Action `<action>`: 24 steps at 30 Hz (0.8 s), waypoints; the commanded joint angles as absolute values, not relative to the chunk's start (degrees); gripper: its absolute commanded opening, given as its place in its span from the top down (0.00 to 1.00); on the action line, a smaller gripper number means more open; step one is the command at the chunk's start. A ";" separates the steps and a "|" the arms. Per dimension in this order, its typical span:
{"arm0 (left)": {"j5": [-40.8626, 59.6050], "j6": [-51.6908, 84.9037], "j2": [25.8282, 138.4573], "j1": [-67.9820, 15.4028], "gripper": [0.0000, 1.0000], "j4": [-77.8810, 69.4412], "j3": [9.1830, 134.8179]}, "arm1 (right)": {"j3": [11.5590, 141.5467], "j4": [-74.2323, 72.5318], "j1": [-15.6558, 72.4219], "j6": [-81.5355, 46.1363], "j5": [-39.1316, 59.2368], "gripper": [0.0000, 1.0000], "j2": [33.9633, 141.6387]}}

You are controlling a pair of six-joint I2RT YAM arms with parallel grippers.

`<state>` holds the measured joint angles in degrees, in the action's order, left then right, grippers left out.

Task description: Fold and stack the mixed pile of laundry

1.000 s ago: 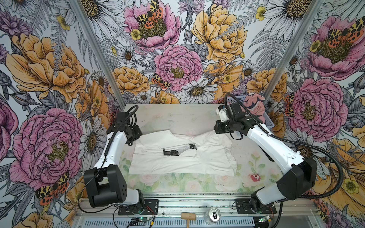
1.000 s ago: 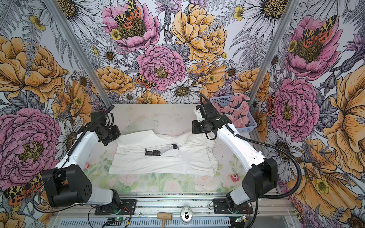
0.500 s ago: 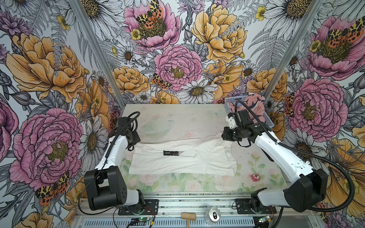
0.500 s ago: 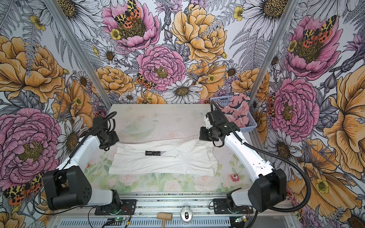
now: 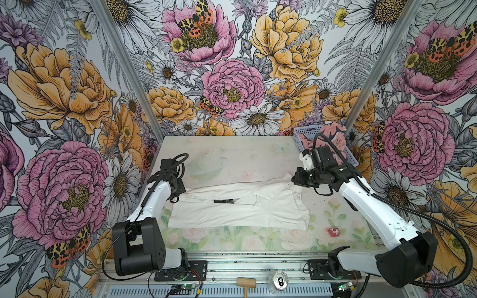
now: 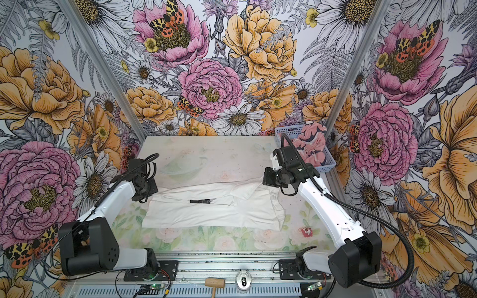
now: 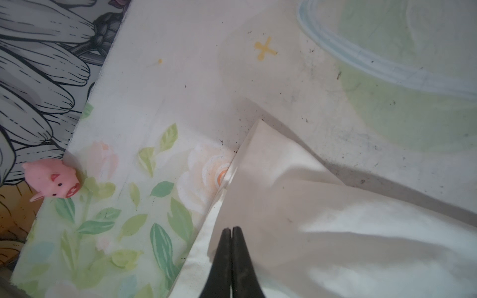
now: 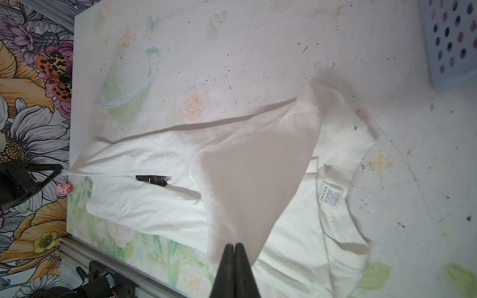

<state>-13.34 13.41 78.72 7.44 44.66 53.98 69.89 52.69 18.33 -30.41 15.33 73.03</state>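
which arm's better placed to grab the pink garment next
Right: the basket holding the pink garment sits just beyond the right claw; the left claw is across the table. Both grip the white T-shirt.

One white T-shirt (image 5: 237,214), one pink garment (image 5: 335,131), one blue basket (image 5: 298,139), one mallet (image 5: 246,283), one can (image 5: 280,280), one pig toy (image 7: 53,182).

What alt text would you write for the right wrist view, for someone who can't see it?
The right gripper, shut, pinches a raised fold of the white T-shirt, which lies spread on the floral table. The shirt's neck label faces up, and a corner of the light blue basket shows nearby.
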 commanded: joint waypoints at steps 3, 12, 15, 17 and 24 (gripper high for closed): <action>-14.85 12.22 79.78 7.21 1.00 41.75 55.27 | 72.25 52.81 16.91 -30.22 14.66 1.00 72.89; -13.80 9.37 92.26 6.88 1.00 36.65 69.38 | 87.34 46.33 11.24 -23.96 13.35 1.00 90.84; -13.48 8.46 97.30 6.76 1.00 35.19 73.95 | 92.67 43.12 10.03 -23.84 13.80 1.00 98.01; -13.44 8.02 100.08 6.71 1.00 34.28 76.61 | 96.48 42.10 9.65 -23.82 13.89 1.00 102.19; -12.99 6.21 108.04 6.29 1.00 29.95 82.86 | 106.22 41.18 8.06 -23.71 12.82 1.00 110.91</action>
<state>-13.63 8.25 105.95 6.70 33.34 80.20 102.06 43.42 8.75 -24.43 13.76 110.28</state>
